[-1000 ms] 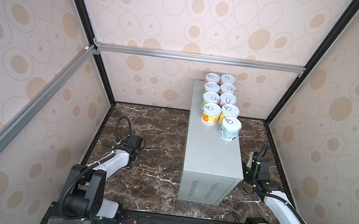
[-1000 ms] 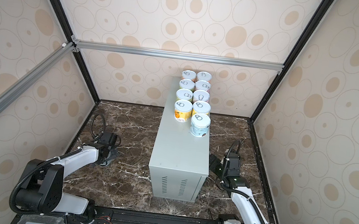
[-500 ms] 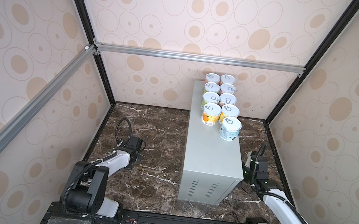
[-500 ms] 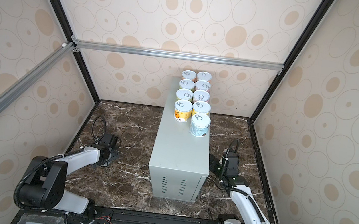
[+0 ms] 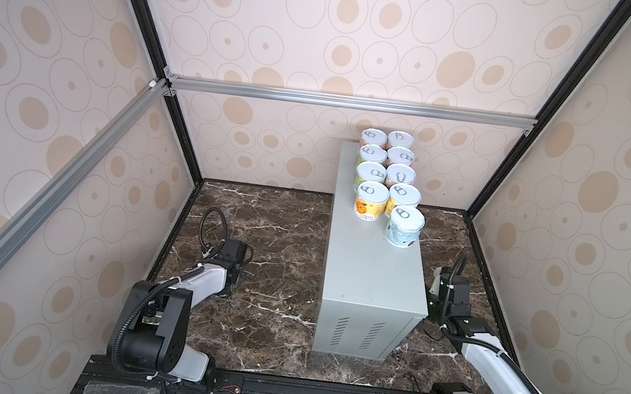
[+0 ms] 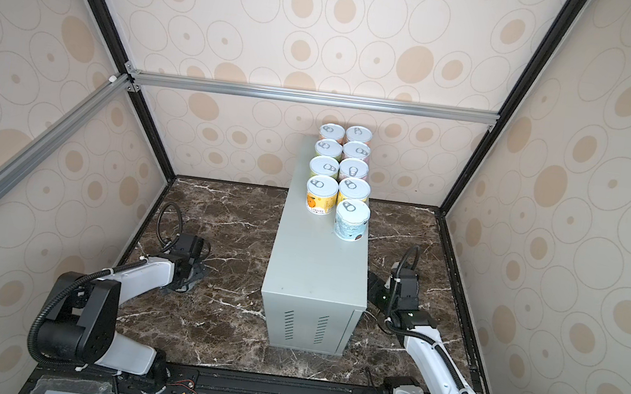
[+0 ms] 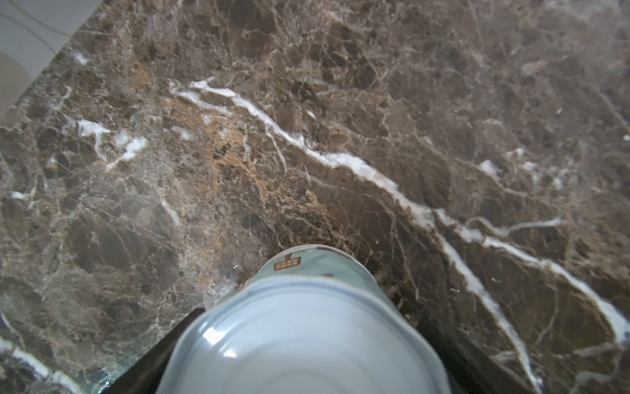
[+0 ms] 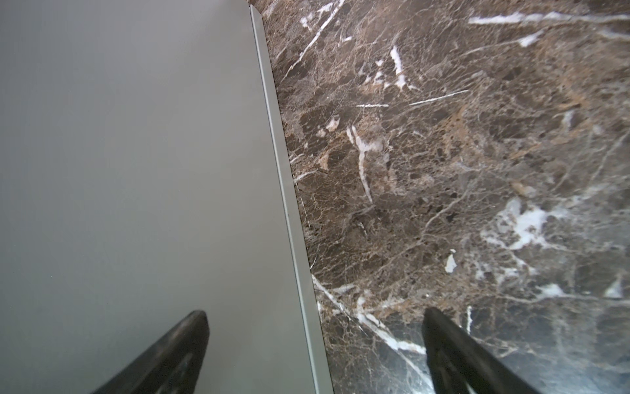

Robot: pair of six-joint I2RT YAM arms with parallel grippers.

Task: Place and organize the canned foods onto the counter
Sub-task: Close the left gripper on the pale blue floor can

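Several canned foods stand in two rows at the far end of the grey counter [image 5: 369,278] [image 6: 317,272]; nearest are an orange-label can [image 5: 370,201] and a pale blue can [image 5: 404,226]. Another pale blue can [image 7: 300,341] stands on the marble between the black fingers of my left gripper [image 7: 312,314]. Those fingers lie close along its sides, and I cannot tell whether they press on it. In both top views the left wrist [image 5: 230,261] hides this can. My right gripper [image 8: 315,314] is open and empty, low beside the counter's right wall [image 8: 136,170].
Dark brown veined marble [image 5: 279,242] covers the floor around the counter. Patterned walls with black frame posts close in the cell on three sides. A black rail [image 5: 282,390] carrying both arm bases runs along the front edge.
The left gripper's jaws have narrowed round the can on the marble, and the left forearm has sunk a little. The right arm has hardly moved.
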